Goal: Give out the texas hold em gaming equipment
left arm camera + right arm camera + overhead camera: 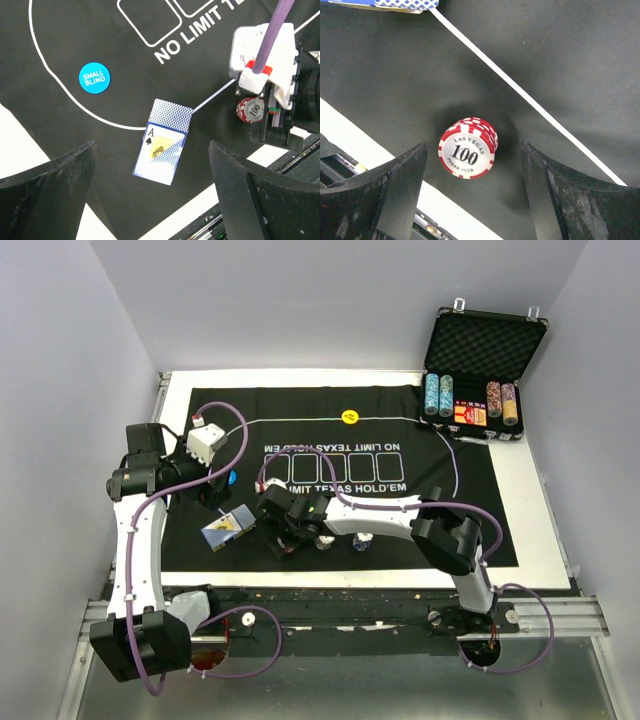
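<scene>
A blue-and-white deck box [162, 141] printed with an ace of spades lies flat on the black mat; it also shows in the top view [226, 528]. My left gripper [152, 147] hovers open above it, a finger on each side and apart from it. A red "100" chip stack [468, 147] stands on the mat near its front edge. My right gripper [472, 150] is open, straddling the stack without touching it. The stack also shows in the left wrist view [250, 109]. A blue "small blind" disc [94, 78] and a yellow disc [349, 417] lie on the mat.
Two more chip stacks [326, 540] [362, 540] stand right of my right gripper [288, 538]. An open black case [480, 390] with several chip rows sits at the back right. The mat [460, 500] covers a white board; grey walls close in on both sides.
</scene>
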`<state>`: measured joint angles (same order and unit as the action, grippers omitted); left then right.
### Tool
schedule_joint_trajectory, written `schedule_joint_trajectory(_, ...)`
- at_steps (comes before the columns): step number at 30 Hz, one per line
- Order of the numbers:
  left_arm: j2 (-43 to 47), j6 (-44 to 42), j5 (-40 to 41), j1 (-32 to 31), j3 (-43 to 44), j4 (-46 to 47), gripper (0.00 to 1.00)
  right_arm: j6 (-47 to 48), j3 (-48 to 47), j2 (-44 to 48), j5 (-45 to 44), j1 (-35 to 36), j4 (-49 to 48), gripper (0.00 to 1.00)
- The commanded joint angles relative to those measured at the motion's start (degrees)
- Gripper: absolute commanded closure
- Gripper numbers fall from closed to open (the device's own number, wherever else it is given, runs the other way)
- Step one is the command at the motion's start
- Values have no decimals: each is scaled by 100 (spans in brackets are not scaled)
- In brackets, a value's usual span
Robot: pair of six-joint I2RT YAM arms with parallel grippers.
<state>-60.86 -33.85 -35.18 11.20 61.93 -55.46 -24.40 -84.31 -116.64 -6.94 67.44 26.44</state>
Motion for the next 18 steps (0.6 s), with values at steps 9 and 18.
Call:
schedule_joint_trajectory(9,83,264,-77,57,-216,413,1,85,-332,-351,-88,76,143,33)
schedule_joint_trajectory(18,83,273,37,49,-375,545,1,94,-384,-210,-194,68,160,41)
